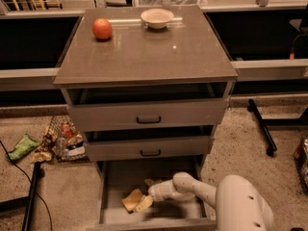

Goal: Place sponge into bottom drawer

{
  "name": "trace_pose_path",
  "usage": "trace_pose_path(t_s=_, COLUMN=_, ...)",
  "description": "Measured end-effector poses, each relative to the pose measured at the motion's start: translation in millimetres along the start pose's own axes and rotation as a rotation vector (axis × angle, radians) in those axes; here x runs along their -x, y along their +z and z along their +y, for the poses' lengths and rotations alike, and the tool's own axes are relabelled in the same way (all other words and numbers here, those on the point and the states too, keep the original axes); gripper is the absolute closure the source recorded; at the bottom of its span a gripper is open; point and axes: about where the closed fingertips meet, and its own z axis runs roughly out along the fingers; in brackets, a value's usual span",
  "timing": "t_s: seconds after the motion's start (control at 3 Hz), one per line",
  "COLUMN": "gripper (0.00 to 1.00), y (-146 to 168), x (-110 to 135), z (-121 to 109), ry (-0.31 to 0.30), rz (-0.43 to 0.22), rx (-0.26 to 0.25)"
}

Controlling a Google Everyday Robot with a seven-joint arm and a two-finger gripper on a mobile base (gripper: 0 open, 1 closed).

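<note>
My gripper [146,202] is low inside the bottom drawer [117,179], which is pulled out far from the cabinet. My arm comes in from the right side and goes down over the drawer's edge. The sponge [132,199] lies on the grey floor of this drawer, at the left front part, and it touches the tip of my gripper. My jaws are fully open, so they do not have hold of the sponge and at most rest against it. I judge that the sponge is already where the task wants it, so what remains is to lift my arm out.

The middle drawer [150,148] and the top drawer [148,114] are both a little open above me. The middle one hangs over the back of the bottom drawer, so I think I must go up at the front and not backwards. The small pale piece towards the back is the far finger of my open gripper. On the cabinet top [144,52] stand an orange [102,29] and a bowl [157,18], well apart from my work.
</note>
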Motion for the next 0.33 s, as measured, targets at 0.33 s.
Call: trace_pose_path(t_s=0.33, gripper=0.00, y=-35.5, x=11.7, z=-6.6, ry=-0.034, rz=-0.052, rx=0.025)
